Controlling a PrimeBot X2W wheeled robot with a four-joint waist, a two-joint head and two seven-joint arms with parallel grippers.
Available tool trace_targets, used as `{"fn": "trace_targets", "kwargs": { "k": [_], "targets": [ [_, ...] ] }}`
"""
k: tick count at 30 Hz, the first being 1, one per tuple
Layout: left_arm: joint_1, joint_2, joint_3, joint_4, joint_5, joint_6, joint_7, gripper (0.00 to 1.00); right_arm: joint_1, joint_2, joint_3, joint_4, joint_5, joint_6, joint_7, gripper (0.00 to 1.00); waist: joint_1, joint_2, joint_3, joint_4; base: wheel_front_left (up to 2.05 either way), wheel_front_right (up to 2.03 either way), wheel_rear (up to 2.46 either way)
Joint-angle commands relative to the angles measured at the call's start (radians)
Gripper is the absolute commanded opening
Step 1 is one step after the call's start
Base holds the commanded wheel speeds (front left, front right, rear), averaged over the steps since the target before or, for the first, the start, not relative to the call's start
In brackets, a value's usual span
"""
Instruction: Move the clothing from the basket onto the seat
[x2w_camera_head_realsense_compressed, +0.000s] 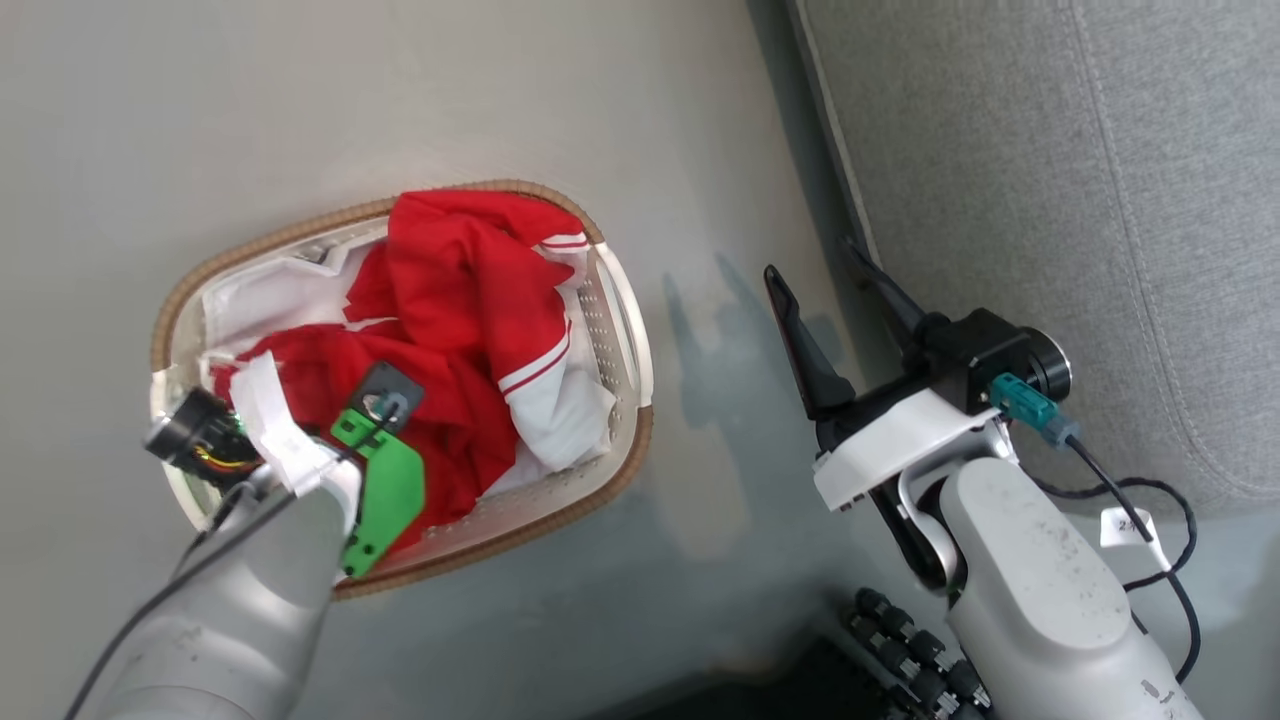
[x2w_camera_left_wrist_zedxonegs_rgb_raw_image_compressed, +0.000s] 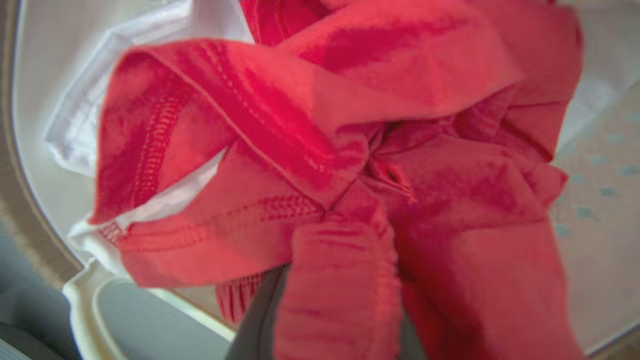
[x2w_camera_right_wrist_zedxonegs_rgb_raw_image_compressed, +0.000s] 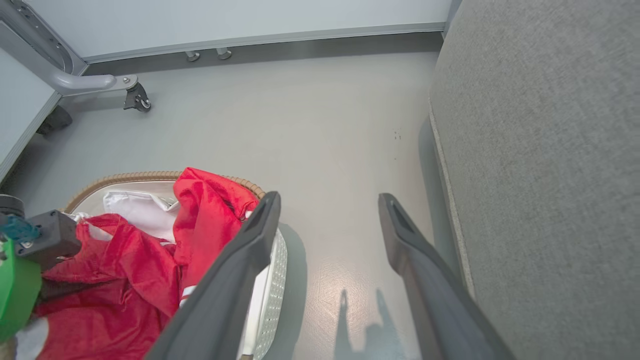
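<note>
The basket (x2w_camera_head_realsense_compressed: 628, 330) sat on the grey floor (x2w_camera_head_realsense_compressed: 300, 100), a little way from the seat (x2w_camera_head_realsense_compressed: 1050, 200), with a strip of bare floor between the two. All of the clothing (x2w_camera_head_realsense_compressed: 460, 300) was in the basket, heaped in red folds over the white liner (x2w_camera_head_realsense_compressed: 270, 295). One fold stood up against the woven rim on the far side, and a white cuff with red stripes hung against the perforated wall nearest the seat. The left pincer (x2w_camera_head_realsense_compressed: 385, 402) was pushed down into the heap at the near end of the basket, its green bracket (x2w_camera_head_realsense_compressed: 388, 495) lying on the red cloth. From the left wrist the fabric was bunched and draped right over the fingers, and they were gripping it. The right pincer (x2w_camera_right_wrist_zedxonegs_rgb_raw_image_compressed: 328, 200) hung over the bare floor between the basket and the seat, its two dark fingers spread wide with nothing between them, one finger near the basket's wall and the other near the seat's edge. A castor (x2w_camera_right_wrist_zedxonegs_rgb_raw_image_compressed: 137, 97) on a grey frame stood further off by the wall.
</note>
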Motion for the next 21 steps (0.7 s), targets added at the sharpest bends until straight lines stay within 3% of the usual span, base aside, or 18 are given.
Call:
{"fn": "trace_targets", "kwargs": {
  "k": [1, 11, 21],
  "targets": [
    [0.018, -0.013, 0.006, -0.011, -0.021, 0.002, -0.035, 0.0, 0.016, -0.003, -0.001, 0.006, -0.004, 0.0, -0.005, 1.0, -0.0001, -0.0001, -0.053, 0.02, 0.0, 0.0, 0.0],
    [0.109, -0.073, 0.05, -0.02, -0.112, -0.002, -0.238, 0.0, 0.084, -0.004, -0.023, 0.047, -0.035, -0.001, -0.005, 1.0, -0.0001, -0.0001, -0.247, 0.109, 0.0, 0.0, 0.0],
    [0.21, -0.098, 0.064, -0.103, -0.213, -0.017, -0.339, 0.0, 0.182, -0.009, -0.051, 0.061, -0.052, -0.001, -0.005, 1.0, -0.0001, -0.0001, -0.432, 0.209, 0.0, 0.0, 0.0]
  ]
}}
